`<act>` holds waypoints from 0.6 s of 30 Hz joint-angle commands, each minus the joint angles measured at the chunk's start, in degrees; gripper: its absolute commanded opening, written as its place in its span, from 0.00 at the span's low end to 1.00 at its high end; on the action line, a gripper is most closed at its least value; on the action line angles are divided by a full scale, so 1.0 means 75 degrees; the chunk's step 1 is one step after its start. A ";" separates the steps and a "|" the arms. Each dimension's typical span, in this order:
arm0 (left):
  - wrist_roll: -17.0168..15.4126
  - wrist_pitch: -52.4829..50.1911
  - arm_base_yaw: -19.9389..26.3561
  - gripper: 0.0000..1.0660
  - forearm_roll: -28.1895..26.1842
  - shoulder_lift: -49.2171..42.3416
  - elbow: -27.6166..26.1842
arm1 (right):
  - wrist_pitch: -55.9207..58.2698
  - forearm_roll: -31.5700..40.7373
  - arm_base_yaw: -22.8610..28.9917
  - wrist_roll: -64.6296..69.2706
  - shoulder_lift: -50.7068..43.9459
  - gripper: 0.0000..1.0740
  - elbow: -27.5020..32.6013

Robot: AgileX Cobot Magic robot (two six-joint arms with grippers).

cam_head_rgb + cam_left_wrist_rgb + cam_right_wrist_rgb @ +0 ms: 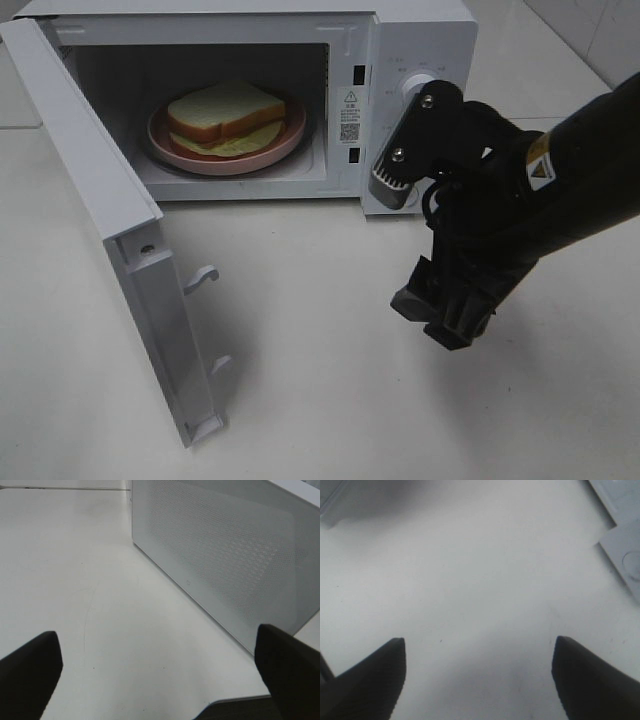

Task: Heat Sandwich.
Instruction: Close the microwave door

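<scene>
White desk (320, 400), smooth and glossy, 1 white microwave (425, 35) standing on it at the back, door (90, 200) swung open

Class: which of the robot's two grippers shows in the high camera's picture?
The right gripper, open above the table before the microwave's control panel. The left gripper appears only in its own wrist view, also open.

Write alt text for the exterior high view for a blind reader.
A sandwich on a pink plate sits inside a white microwave whose door stands wide open. The right gripper hangs above the white table in front of it.
</scene>
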 commanded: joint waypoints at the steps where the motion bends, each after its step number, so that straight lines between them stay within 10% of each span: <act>1: 0.0015 -0.0107 -0.0023 0.91 -0.0008 -0.0115 0.0000 | 0.0535 0.0038 0.0008 0.0756 -0.0283 0.71 0.0046; 18: 0.0015 -0.0107 -0.0023 0.91 -0.0008 -0.0115 0.0000 | 0.3858 0.0046 0.0008 0.2468 -0.1688 0.71 0.0046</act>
